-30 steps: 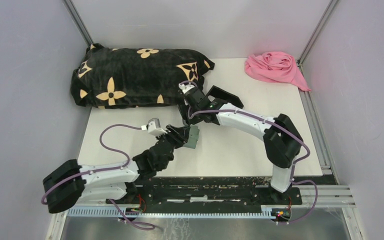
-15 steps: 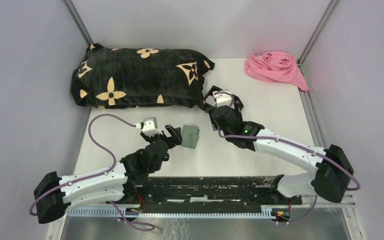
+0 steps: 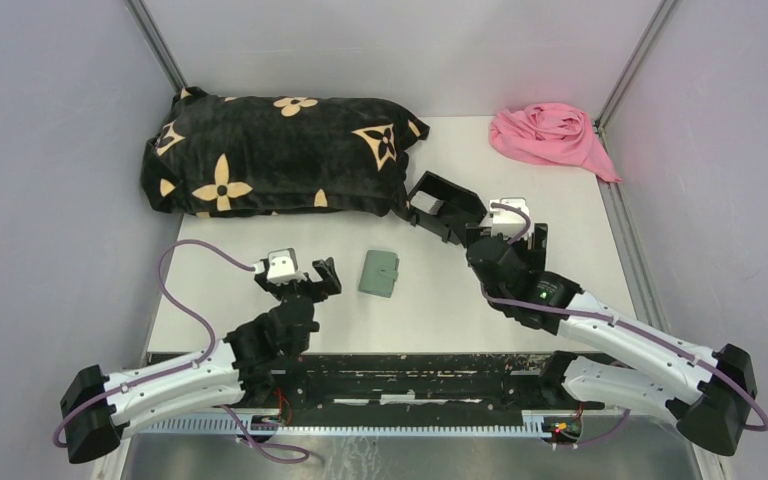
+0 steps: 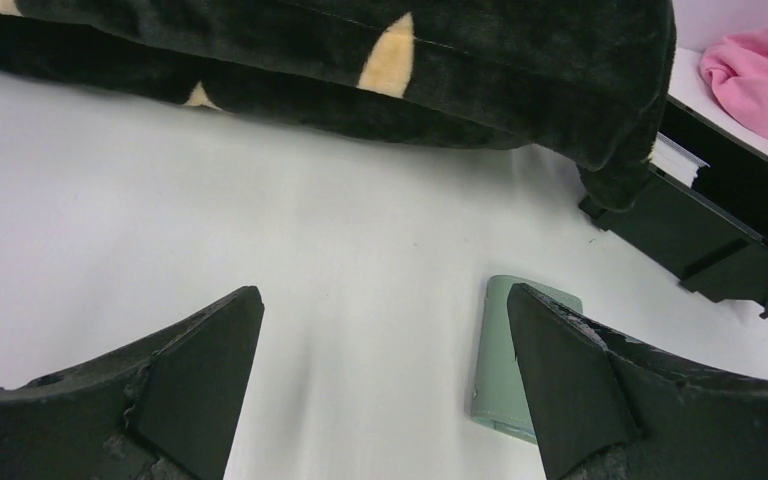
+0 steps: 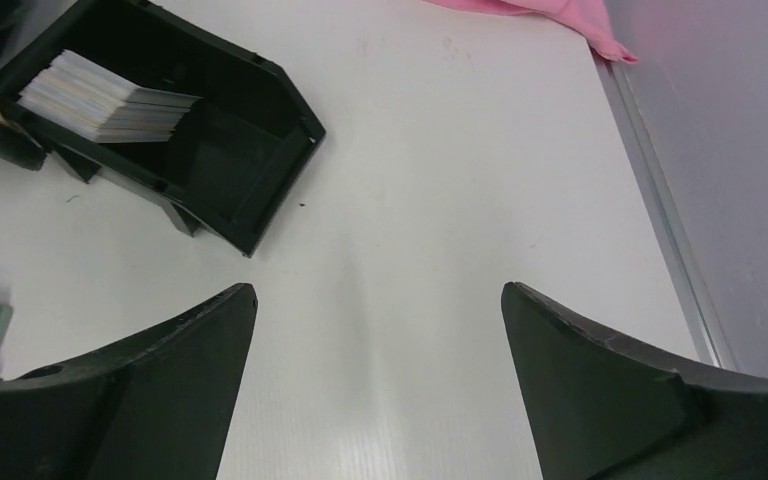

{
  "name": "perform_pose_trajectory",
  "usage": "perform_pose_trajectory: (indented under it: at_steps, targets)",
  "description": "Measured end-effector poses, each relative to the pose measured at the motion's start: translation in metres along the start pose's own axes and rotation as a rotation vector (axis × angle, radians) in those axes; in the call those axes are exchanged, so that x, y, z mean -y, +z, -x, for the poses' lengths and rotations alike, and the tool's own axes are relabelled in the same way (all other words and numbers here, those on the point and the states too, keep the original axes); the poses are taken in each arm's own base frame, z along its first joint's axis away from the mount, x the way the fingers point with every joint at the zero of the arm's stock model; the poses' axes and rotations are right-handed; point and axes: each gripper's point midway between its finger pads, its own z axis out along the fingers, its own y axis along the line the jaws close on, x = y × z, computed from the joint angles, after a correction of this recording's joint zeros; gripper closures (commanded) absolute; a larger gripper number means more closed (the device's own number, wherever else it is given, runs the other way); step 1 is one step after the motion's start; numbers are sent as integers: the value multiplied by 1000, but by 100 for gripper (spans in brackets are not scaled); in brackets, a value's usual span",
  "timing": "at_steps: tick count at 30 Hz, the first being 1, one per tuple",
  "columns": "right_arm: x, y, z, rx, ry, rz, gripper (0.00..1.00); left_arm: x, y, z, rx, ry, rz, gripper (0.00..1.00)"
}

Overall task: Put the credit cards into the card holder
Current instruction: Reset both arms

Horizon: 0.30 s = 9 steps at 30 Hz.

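White table surface enclosed by grey walls forms the work cell; a black plush pillow with tan flower motifs and a crumpled pink cloth lie along its far edge. We find the small, flat sage-green card holder folded shut on the table between the two arms, where we judge either can reach it. The stack of thin, pale plastic credit cards sits inside a black open-topped plastic box, whose end is tucked under the pillow corner. The left gripper, just beside the holder, and the right gripper, near the box, both have their jaws spread wide and grip nothing. We cannot tell whether the holder contains cards.
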Motion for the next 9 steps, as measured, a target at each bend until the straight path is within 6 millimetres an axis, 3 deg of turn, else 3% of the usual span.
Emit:
perform_pose_trajectory:
  at_steps: [9]
  targets:
    - [20,-1,-15,-28,25,-115,0,-11,0,0,51,-11,14,1]
